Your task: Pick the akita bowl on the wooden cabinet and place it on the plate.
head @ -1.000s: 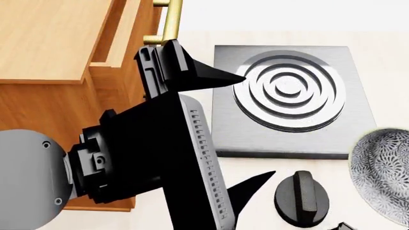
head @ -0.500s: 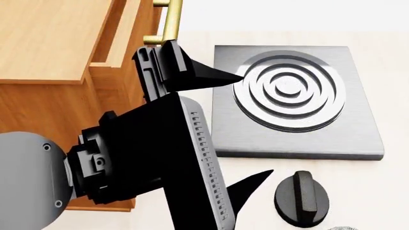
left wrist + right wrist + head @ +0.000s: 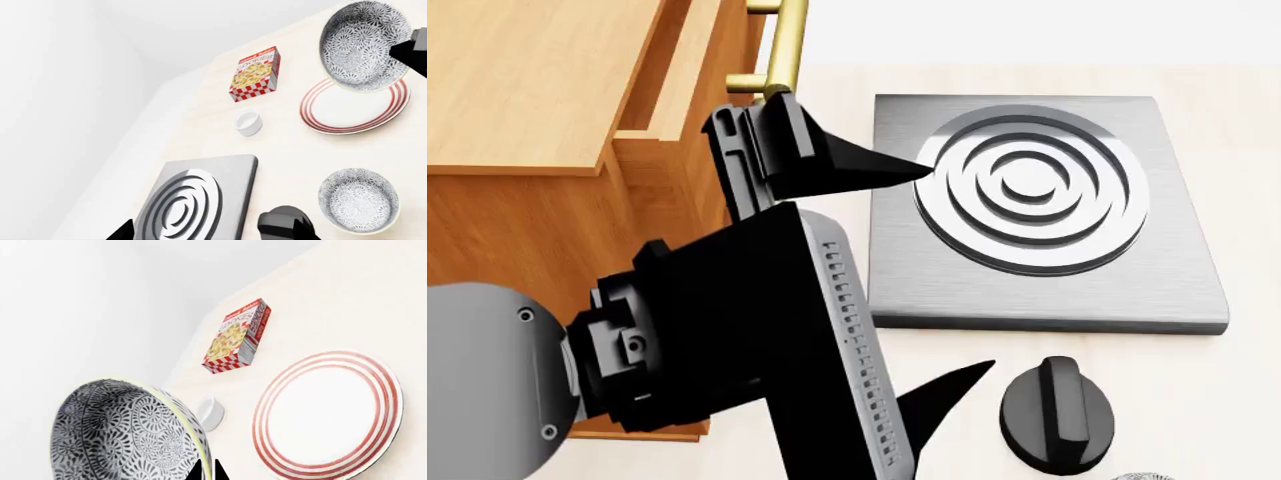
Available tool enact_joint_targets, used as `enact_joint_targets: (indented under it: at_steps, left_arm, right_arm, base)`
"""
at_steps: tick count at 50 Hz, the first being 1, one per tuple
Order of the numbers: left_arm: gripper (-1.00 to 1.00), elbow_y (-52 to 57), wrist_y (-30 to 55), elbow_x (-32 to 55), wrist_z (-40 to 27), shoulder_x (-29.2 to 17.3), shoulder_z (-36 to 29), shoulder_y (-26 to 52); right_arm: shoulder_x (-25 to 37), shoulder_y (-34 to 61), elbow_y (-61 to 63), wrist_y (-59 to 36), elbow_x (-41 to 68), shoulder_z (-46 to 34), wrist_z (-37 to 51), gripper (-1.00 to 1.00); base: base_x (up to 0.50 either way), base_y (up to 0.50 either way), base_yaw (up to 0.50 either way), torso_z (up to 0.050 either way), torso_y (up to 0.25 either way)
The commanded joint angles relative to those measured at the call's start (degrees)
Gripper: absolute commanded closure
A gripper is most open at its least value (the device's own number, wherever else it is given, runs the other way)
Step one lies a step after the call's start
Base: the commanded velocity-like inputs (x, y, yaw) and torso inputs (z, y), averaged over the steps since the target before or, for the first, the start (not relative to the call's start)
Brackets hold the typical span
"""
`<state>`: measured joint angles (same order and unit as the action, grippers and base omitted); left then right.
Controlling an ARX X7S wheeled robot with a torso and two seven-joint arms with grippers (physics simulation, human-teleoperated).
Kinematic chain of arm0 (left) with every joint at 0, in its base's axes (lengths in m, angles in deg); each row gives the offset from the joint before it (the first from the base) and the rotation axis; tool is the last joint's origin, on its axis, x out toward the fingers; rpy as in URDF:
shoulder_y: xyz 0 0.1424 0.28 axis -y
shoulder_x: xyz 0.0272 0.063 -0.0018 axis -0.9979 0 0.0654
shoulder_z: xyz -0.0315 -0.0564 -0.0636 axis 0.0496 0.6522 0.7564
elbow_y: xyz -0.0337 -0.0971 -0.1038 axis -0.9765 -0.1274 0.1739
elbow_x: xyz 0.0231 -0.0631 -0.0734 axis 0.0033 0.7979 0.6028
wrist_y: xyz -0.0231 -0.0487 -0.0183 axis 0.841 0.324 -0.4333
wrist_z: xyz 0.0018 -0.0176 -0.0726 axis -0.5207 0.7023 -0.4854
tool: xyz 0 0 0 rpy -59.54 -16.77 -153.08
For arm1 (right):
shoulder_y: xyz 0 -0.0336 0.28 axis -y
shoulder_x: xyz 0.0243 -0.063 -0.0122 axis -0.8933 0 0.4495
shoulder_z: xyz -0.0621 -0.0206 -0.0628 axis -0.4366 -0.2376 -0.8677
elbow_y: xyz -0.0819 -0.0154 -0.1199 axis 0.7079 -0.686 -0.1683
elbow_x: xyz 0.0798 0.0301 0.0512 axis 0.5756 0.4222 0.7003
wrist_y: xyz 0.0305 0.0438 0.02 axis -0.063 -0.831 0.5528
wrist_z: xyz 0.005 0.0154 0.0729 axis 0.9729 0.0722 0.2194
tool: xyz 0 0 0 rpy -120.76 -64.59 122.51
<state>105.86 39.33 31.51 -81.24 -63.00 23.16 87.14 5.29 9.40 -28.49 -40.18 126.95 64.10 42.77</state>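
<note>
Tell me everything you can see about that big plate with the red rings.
The plate is large, round and white, with several thin concentric red rings around its rim and a plain white centre. It looks like glazed ceramic. It lies flat on the pale table, with nothing resting on it. A patterned bowl is held in the air near it, overlapping its edge in the left wrist view. A cookie box and a small white cup sit nearby, apart from it.
</note>
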Motion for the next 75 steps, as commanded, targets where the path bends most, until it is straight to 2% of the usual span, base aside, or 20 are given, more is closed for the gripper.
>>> enact_joint_targets:
  at_steps: [1,9,16,46,59,75]
  left_arm:
    - [-1.0,-0.1,-0.5,-0.2,0.0,-0.1,-0.3,-0.4]
    - [-1.0,-0.2,-1.1,-0.6,0.2,-0.1,-0.7,-0.7]
    - [-1.0,-0.4,-1.1,-0.9,0.5,-0.1,-1.2,-0.6]
    - [-1.0,-1.0,-2.6,-1.3,0.8,0.0,-1.8,-1.6]
    - [-1.0,-1.5,-3.5,-1.9,1.1,0.3,-2.4,-2.0]
    - [-1.0,-1.0,-3.5,-1.5,0.5,-0.1,-2.3,-2.2]
  right_arm:
    - [-2.4,-0.6,-1.9,4.3,7.4,1.6,-3.8,1.0]
    - [-2.2,0.1,-4.1,5.4,16.2,0.6,-9.1,1.0]
    - [-1.5,0.9,-3.7,4.6,15.3,-0.1,-8.3,1.0]
    - [3.7,1.7,-2.4,6.5,19.3,6.4,-4.7,1.0]
    - [4.4,4.0,-7.9,6.0,19.9,5.6,-5.0,1.0]
    - [7.5,4.9,-9.7,6.2,20.9,8.8,-2.7,1.0]
  base:
    - [0.0,0.0,0.0,0.0,0.0]
    - [0.0,0.0,0.0,0.0,0.0]
    - [0.0,0.0,0.0,0.0,0.0]
    - [0.0,0.0,0.0,0.0,0.0]
    - [0.0,0.0,0.0,0.0,0.001]
    - [0.0,0.0,0.0,0.0,0.0]
